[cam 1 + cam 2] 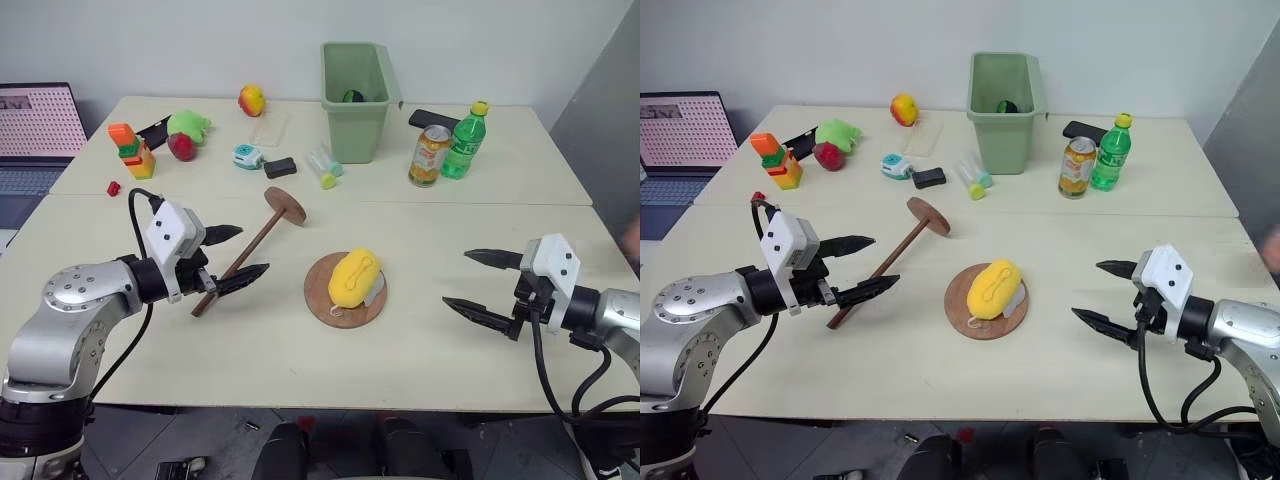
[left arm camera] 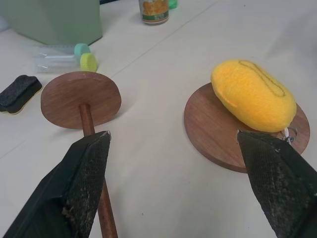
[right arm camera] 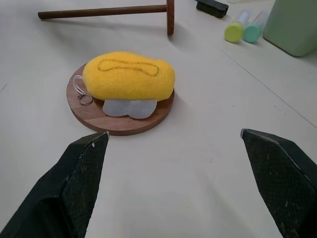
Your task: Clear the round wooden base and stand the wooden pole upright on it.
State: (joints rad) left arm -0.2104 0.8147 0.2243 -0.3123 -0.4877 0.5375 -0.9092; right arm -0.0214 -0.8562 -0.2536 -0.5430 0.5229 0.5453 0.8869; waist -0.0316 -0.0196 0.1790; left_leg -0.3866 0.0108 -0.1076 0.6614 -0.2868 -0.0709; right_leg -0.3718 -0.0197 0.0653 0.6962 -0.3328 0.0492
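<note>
The round wooden base (image 1: 322,299) lies flat mid-table with a yellow plush toy (image 1: 355,275) resting on it, a small key ring hanging off the toy. The wooden pole (image 1: 250,250) lies on its side to the left, its fixed disc (image 1: 286,205) at the far end, standing on edge. My left gripper (image 1: 250,252) hovers open over the rod's near half, nothing between its fingers; the left wrist view shows the rod (image 2: 87,117) beside one finger. My right gripper (image 1: 458,279) stands open and empty to the right of the base (image 3: 119,126), pointing toward it.
A green bin (image 1: 355,100) stands at the back centre, with a can (image 1: 430,155) and green bottle (image 1: 465,140) to its right. Two capped tubes (image 1: 325,165), a black block (image 1: 280,167) and toys (image 1: 185,135) lie behind the pole. A laptop (image 1: 35,130) sits far left.
</note>
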